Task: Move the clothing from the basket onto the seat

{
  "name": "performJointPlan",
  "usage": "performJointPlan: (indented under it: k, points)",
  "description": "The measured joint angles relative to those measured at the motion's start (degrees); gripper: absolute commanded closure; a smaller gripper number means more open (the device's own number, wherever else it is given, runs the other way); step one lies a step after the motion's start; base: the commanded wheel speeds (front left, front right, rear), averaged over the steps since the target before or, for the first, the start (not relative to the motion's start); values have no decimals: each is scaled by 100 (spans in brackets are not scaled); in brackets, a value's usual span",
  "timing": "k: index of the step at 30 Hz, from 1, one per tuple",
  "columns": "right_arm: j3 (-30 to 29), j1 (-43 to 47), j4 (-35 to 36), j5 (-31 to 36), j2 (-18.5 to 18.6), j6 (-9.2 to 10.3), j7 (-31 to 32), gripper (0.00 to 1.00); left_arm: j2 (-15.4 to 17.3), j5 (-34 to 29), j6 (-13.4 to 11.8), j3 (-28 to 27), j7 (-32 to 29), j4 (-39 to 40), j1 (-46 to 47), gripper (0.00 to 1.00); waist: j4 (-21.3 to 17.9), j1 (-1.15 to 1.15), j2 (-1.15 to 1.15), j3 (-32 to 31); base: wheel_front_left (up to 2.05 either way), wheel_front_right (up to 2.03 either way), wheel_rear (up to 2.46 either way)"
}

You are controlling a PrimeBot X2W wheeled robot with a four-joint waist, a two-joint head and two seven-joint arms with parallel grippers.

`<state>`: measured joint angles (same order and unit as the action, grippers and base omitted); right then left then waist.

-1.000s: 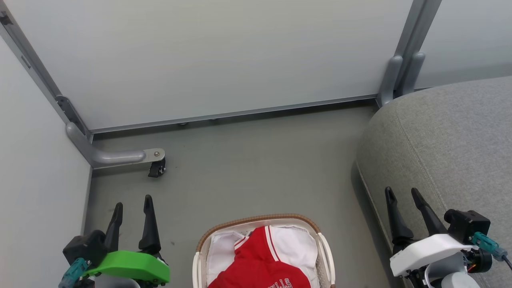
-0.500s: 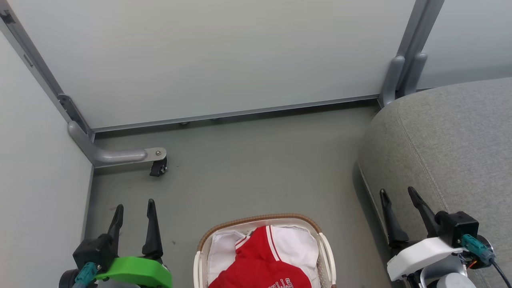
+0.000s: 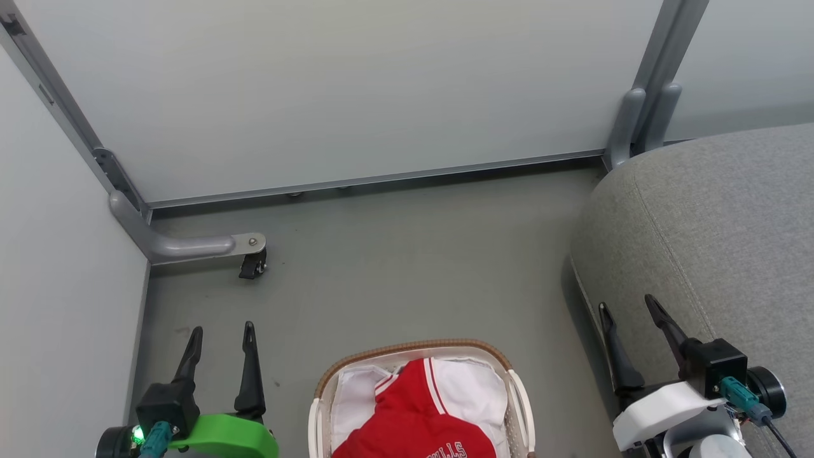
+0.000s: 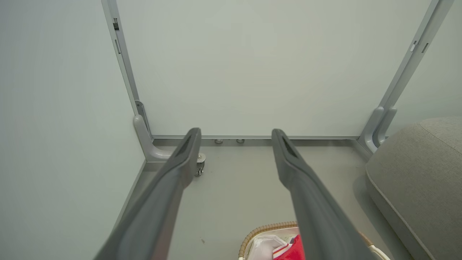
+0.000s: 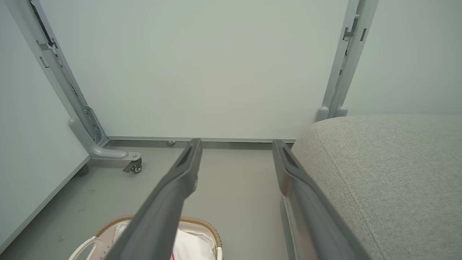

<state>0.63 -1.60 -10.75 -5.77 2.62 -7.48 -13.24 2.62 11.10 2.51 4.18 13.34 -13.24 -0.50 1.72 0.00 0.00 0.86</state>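
Spread wide and empty, the jaws of the left gripper (image 3: 222, 329) and the right gripper (image 3: 626, 303) pinch nothing. By my reading the task has not begun. The red sports clothing (image 3: 407, 423), with white stripe trim and white lettering, lies heaped in the oval white perforated plastic basket (image 3: 410, 346) with a brown woven rim, on top of a white fabric liner (image 3: 474, 385). No garment lies on the part of the large grey woven-fabric seat (image 3: 712, 222) that shows. Everything is left to do: reach in, pinch, lift, carry to the right, release.

The basket stands on the smooth grey floor (image 3: 413, 254) between the two grippers, well apart from the floor's far edge under the pale wall panel (image 3: 350, 95). Open floor lies beyond it and to its left. The seat's rounded edge rises near its right side, and a grey metal caster foot (image 3: 248, 251) sits near the floor's far left corner, well apart from the basket.
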Motion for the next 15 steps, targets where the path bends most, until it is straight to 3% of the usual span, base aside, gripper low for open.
performJointPlan:
  k: [15]
  points:
    - [59, 12, 22, 613, 7, -1, -165, 0, 5, -545, -9, 130, 145, -85, -18, 0, 31, 0, 0, -12, 0, 0, 0]
